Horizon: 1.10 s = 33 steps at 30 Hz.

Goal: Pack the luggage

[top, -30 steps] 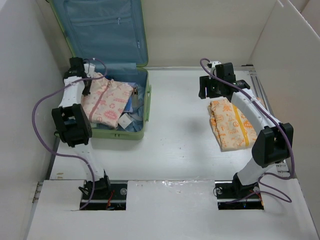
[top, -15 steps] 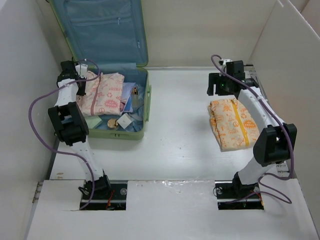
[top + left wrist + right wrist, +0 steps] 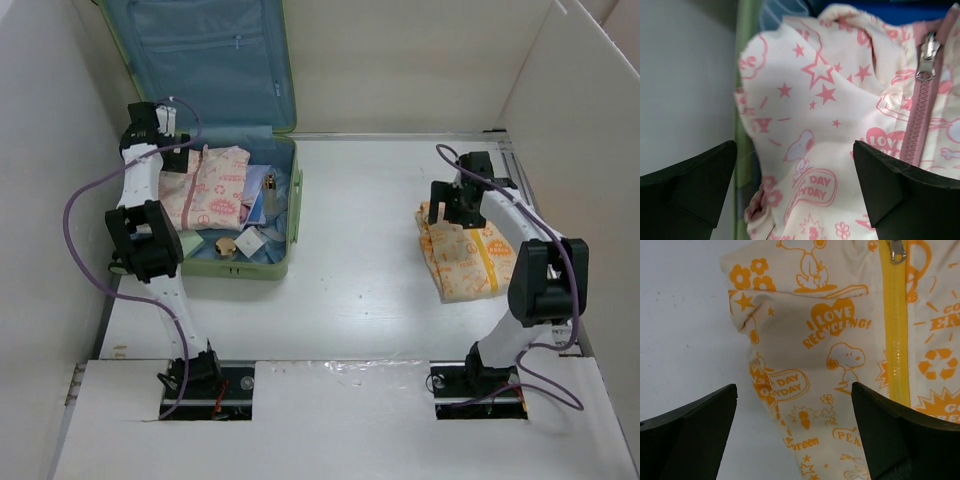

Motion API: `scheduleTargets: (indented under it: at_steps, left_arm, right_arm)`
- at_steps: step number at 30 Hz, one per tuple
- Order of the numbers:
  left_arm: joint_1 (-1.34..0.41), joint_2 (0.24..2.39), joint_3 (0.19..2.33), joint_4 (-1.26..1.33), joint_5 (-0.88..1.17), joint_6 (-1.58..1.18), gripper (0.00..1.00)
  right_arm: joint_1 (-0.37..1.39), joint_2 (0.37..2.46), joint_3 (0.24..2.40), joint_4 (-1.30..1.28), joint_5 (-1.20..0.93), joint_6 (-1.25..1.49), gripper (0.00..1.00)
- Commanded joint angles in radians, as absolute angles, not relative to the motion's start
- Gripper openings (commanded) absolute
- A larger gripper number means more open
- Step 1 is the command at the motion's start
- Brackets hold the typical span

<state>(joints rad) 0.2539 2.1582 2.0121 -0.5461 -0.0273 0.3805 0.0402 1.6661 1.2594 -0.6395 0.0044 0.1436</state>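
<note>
The luggage (image 3: 250,268), a light green suitcase, lies open at the back left with its blue-lined lid (image 3: 210,60) standing up. A pink-printed white zip garment (image 3: 210,190) lies inside it. My left gripper (image 3: 170,158) hovers open over that garment's left end (image 3: 840,95) by the green rim, its jaws (image 3: 795,150) apart and holding nothing. An orange-printed garment (image 3: 468,255) with a yellow zip lies on the table at the right. My right gripper (image 3: 447,210) stands open just above its far left corner (image 3: 840,330), fingertips (image 3: 794,390) wide to either side.
Small items lie in the suitcase's right half: a round tan piece (image 3: 226,245), a white packet (image 3: 250,240) and a small bottle (image 3: 270,185). White walls close in on the left (image 3: 40,150) and right (image 3: 590,150). The suitcase's lid rises behind the left arm.
The left gripper has opened and let go of the pink garment, which now lies in the suitcase. The right gripper came nearer and lower over the orange garment, opening wider.
</note>
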Motion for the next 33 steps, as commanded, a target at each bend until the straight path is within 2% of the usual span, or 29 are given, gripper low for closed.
scheduleTargets:
  at_steps: [1,4,7,8,9,12,13,15,18,19,20,22,23,25,26,30,33]
  left_arm:
    - [0.232,1.998,2.085,-0.552,-0.153,0.390,1.00]
    - [0.207,1.942,2.094,-0.572,-0.141,0.390,1.00]
    - [0.173,1.864,2.033,-0.581,-0.101,0.380,1.00]
    - [0.141,1.820,2.010,-0.581,-0.088,0.380,1.00]
    - [0.121,1.797,1.982,-0.581,-0.075,0.380,1.00]
    - [0.027,1.715,1.878,-0.563,-0.055,0.393,1.00]
    - [0.006,1.703,1.864,-0.563,-0.013,0.393,1.00]
    - [-0.018,1.703,1.864,-0.609,0.069,0.362,1.00]
    - [-0.061,1.703,1.852,-0.640,0.213,0.316,1.00]
    - [-0.110,1.703,1.839,-0.653,0.227,0.301,1.00]
    - [-0.138,1.712,1.829,-0.663,0.251,0.301,1.00]
    - [-0.201,1.721,1.792,-0.673,0.264,0.292,1.00]
    - [-0.259,1.730,1.781,-0.673,0.264,0.291,1.00]
    - [-0.314,1.739,1.761,-0.664,0.264,0.281,1.00]
    - [-0.369,1.752,1.749,-0.654,0.253,0.281,1.00]
    - [-0.469,1.776,1.759,-0.632,0.238,0.281,1.00]
    - [-0.505,1.795,1.772,-0.575,0.342,0.230,1.00]
  right_arm:
    - [0.081,1.715,1.264,-0.621,0.029,0.167,1.00]
    - [0.092,1.770,1.243,-0.600,-0.032,0.167,1.00]
    - [0.101,1.822,1.232,-0.534,-0.133,0.178,0.87]
    - [0.101,1.848,1.223,-0.496,-0.161,0.192,0.81]
    - [0.101,1.862,1.223,-0.477,-0.191,0.201,0.61]
    - [0.143,1.893,1.223,-0.395,-0.296,0.265,0.28]
    - [0.158,1.893,1.223,-0.368,-0.314,0.290,0.10]
    - [0.216,1.893,1.223,-0.277,-0.341,0.390,0.00]
    - [0.300,1.882,1.223,-0.181,-0.325,0.506,0.00]
    - [0.320,1.882,1.236,-0.167,-0.310,0.564,0.01]
    - [0.339,1.882,1.252,-0.154,-0.295,0.584,0.08]
    - [0.386,1.882,1.296,-0.141,-0.264,0.609,0.36]
    - [0.397,1.882,1.313,-0.141,-0.264,0.609,0.59]
    - [0.397,1.882,1.351,-0.150,-0.273,0.609,0.79]
    - [0.397,1.856,1.351,-0.176,-0.273,0.600,1.00]
    - [0.327,1.749,1.351,-0.290,-0.209,0.474,1.00]
    - [0.223,1.717,1.387,-0.420,-0.164,0.291,1.00]
